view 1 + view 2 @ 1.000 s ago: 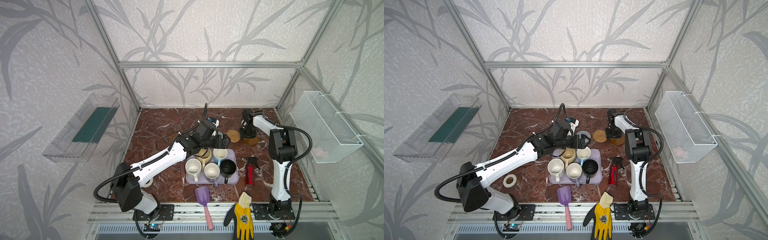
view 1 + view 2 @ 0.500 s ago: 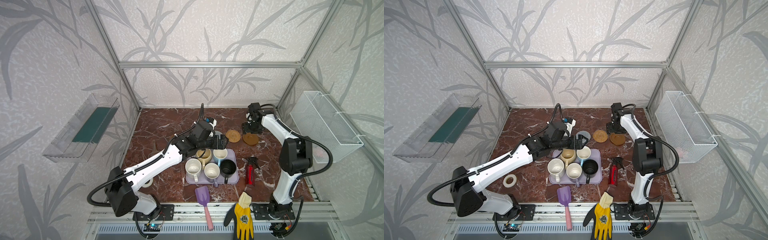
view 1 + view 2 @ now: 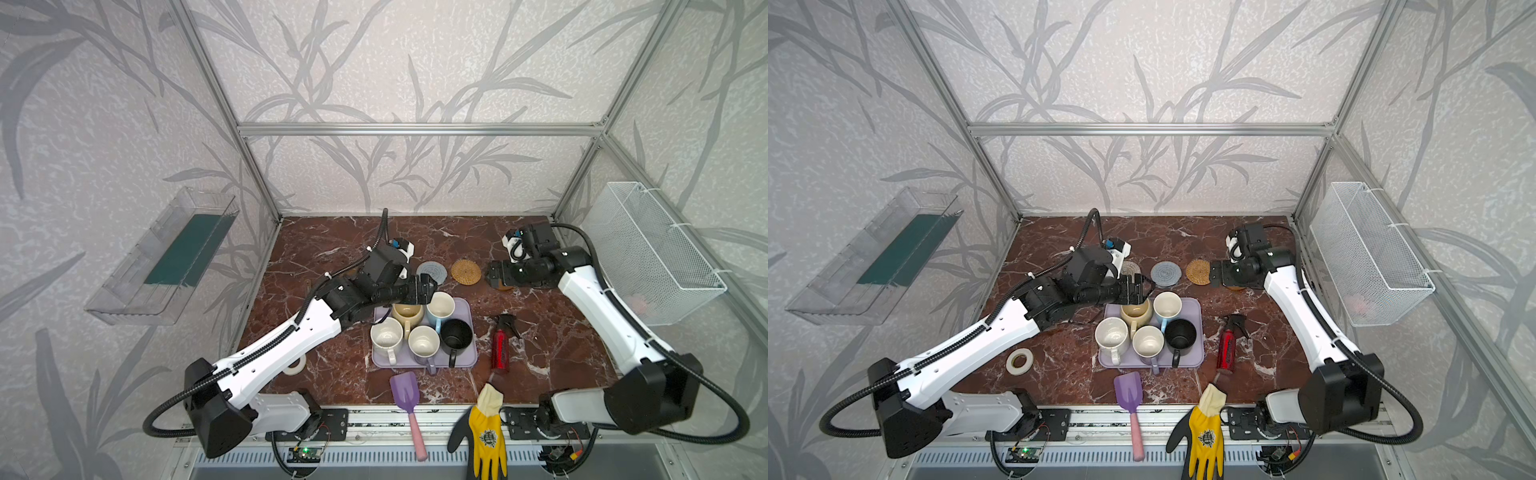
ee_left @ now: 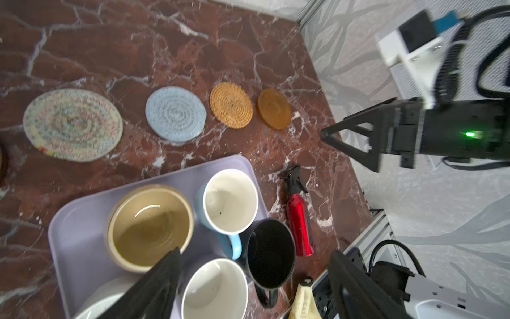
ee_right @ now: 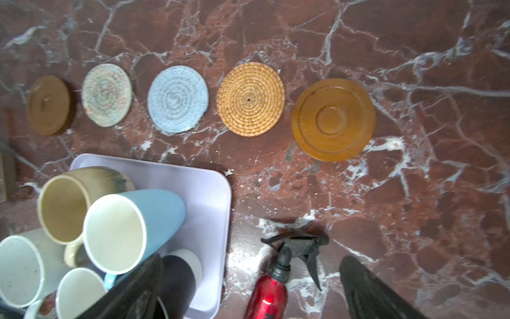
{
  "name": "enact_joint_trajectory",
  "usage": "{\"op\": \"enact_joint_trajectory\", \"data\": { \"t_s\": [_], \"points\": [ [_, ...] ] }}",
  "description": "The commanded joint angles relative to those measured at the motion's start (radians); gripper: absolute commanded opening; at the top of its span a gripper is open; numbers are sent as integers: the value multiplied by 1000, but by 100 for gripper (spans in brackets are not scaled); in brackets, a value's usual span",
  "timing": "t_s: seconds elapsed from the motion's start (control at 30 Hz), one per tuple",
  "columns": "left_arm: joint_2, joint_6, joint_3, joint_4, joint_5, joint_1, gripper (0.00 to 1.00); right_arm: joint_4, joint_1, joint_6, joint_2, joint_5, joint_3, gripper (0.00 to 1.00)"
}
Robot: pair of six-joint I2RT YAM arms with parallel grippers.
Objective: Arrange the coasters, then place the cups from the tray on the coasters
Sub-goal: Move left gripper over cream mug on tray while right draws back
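Five coasters lying in one row on bench (image 3: 332, 249), just far of tray (image 3: 468, 358), none touching: brown coaster (image 5: 48, 105) leftmost, beige woven coaster (image 5: 106, 95), grey-blue coaster (image 5: 178, 99), rattan coaster (image 5: 250, 99), amber coaster (image 5: 334, 119) rightmost.
Five cups standing on tray: beige-yellow cup (image 3: 407, 312), light blue cup (image 3: 440, 305) far; speckled cup (image 3: 386, 334), lavender cup (image 3: 424, 344), black cup (image 3: 456, 334) near.
Left fingers (image 4: 162, 284) standing wide apart, empty, hovering over tray's far edge.
Right fingers (image 5: 369, 290) gaping, empty, hovering over amber coaster.
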Motion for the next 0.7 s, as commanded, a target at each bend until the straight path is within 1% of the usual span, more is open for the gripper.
{"op": "enact_joint_trajectory", "data": {
  "t_s": [0.0,0.07,0.23,0.33,0.43,0.47,0.57,0.67],
  "points": [
    [6,-11,-27,-135,-38,-6,85,66,29,90,-120,-117,-79,99],
    [10,-11,-43,-160,-51,-14,84,80,47,130,-166,-143,-115,99],
    [27,10,-48,-250,-112,-29,71,97,144,167,-238,-119,-151,99],
    [46,13,-52,-269,-110,-35,64,154,194,212,-275,-123,-186,99],
    [78,16,-47,-269,-95,-44,60,209,253,241,-290,-123,-207,99],
    [93,19,-42,-272,-95,-49,57,215,267,245,-286,-122,-207,99],
    [142,25,-20,-273,-98,-61,54,224,286,247,-282,-117,-205,100],
    [202,33,17,-304,-105,-71,46,236,287,250,-299,-110,-215,99]
  ]
}}
